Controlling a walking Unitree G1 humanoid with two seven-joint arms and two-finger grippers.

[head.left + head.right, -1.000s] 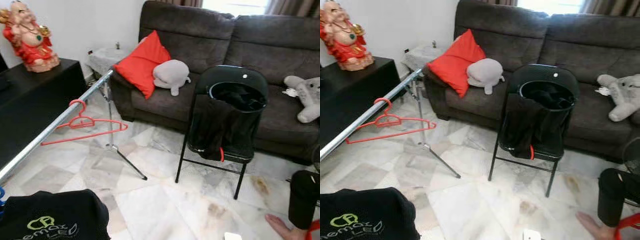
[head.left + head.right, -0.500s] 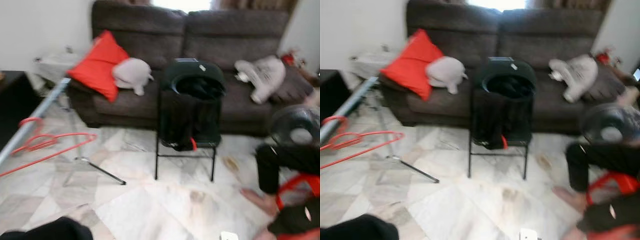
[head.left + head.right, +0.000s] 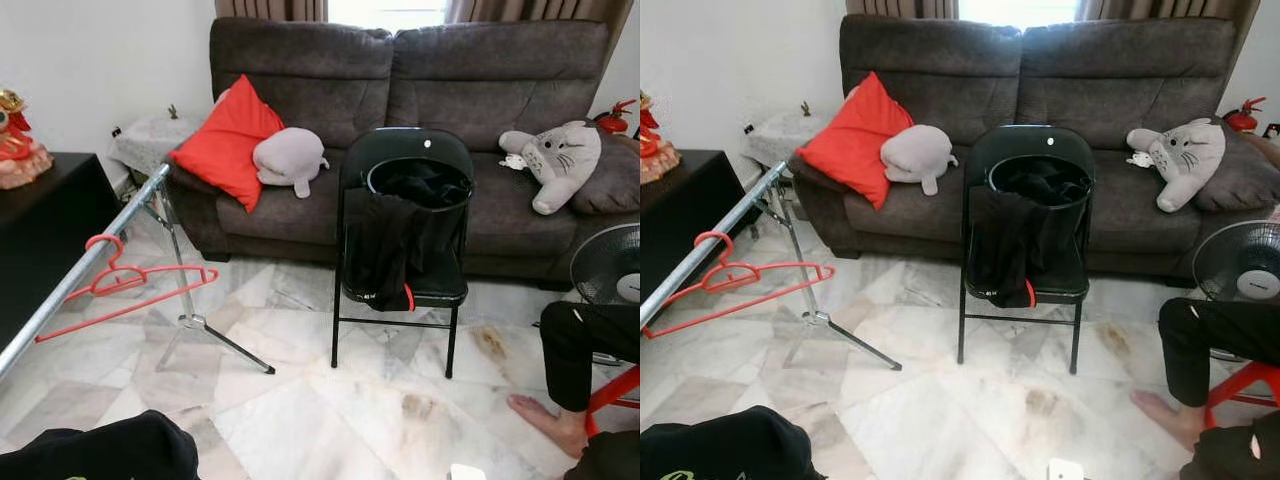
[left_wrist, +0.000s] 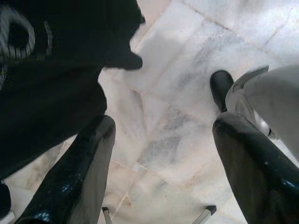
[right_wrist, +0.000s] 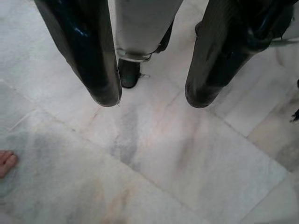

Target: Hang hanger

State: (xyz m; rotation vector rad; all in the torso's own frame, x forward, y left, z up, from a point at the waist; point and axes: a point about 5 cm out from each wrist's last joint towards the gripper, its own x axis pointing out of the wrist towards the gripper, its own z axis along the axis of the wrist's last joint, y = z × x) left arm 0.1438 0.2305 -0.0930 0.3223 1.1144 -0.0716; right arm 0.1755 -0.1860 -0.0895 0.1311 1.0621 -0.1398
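You've got the red hanger [image 3: 125, 290] already on the silver rail [image 3: 85, 262] at approx 9 o'clock in the head view, hook over the bar, body hanging tilted toward the floor; rail runs from the lower left up to a tripod stand [image 3: 190, 318] near the sofa [image 3: 400, 120]. Dead centre, 12 o'clock-ish, there's a black folding chair [image 3: 400, 240] w/ dark clothes [image 3: 385, 250] draped over it, and a red tip poking out at the seat edge; can't tell what that is. Sofa has a red cushion [image 3: 225, 140], a grey plush [image 3: 290, 158] next to it, another plush [image 3: 555, 160] over at 2 o'clock.

Left gripper [image 4: 161, 172] hangs pointing at the marble floor [image 4: 177, 116], fingers wide apart, nothing between them; black cloth [image 4: 46, 84] beside it. Right gripper [image 5: 152, 95] same deal, fingers apart over bare tile, holding nothing. A person's foot [image 3: 545, 420] and leg at 4 o'clock, fan [image 3: 610, 270] just behind.
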